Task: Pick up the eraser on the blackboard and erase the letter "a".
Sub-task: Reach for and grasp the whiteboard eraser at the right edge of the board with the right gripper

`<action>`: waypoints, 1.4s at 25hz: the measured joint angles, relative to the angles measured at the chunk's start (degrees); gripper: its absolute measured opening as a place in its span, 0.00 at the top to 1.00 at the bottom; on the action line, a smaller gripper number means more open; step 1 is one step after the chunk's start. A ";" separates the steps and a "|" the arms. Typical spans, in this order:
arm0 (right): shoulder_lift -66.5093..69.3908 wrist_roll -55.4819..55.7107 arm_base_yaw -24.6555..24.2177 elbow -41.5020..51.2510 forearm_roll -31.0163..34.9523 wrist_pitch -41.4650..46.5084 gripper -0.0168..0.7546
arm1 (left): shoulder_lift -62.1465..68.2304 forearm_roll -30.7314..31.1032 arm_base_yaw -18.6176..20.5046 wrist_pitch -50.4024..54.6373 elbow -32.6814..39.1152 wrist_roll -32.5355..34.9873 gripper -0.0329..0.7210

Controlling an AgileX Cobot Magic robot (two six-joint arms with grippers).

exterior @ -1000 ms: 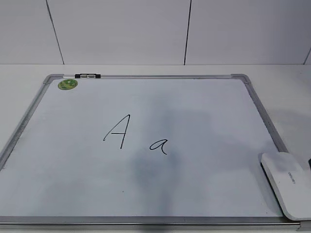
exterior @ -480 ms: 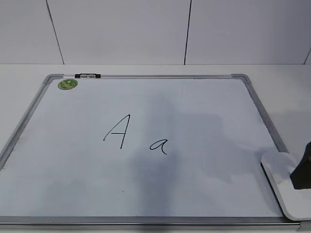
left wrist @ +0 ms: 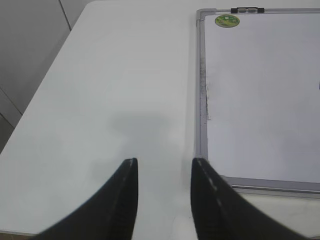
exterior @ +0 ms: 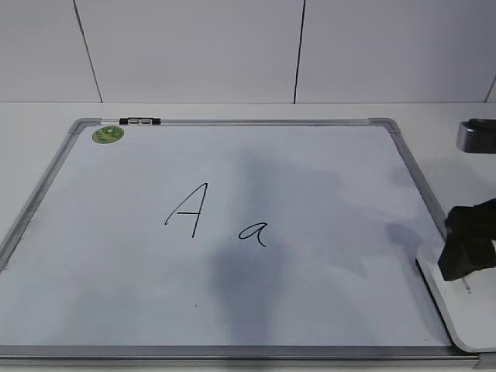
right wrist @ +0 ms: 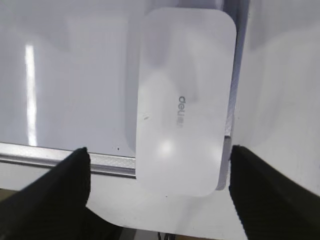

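Observation:
The blackboard (exterior: pixel 325 167) is a white board in a silver frame, lying flat on the table. The lowercase letter "a" (exterior: pixel 253 232) is written right of a taller capital "A" (exterior: pixel 187 209). The white eraser (exterior: pixel 459 310) lies on the board's near right corner, overhanging the frame; it also shows in the right wrist view (right wrist: pixel 182 97). My right gripper (right wrist: pixel 159 172) is open wide above the eraser, its fingers on either side and apart from it. In the exterior view it (exterior: pixel 469 240) covers the eraser's far end. My left gripper (left wrist: pixel 164 172) is open and empty over bare table left of the board (left wrist: pixel 260 90).
A green sticker (exterior: pixel 108 134) and a black-and-silver clip (exterior: pixel 139 121) sit at the board's far left corner. A grey part of the right arm (exterior: pixel 474 136) shows at the right edge. The table's near edge runs just below the eraser in the right wrist view (right wrist: pixel 165 227).
My right gripper has come in from the right edge and moved up over the eraser's far end. The eraser, the board and the letters have not moved.

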 joint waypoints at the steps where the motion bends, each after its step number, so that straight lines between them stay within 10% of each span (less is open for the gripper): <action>1: 0.95 1.71 0.85 -0.64 -0.99 0.00 0.10 | 0.00 0.00 0.00 0.00 0.00 0.00 0.61; 35: 14.91 14.73 3.12 -1.95 -8.43 -4.20 0.11 | 0.00 0.00 0.00 0.00 0.00 0.00 0.61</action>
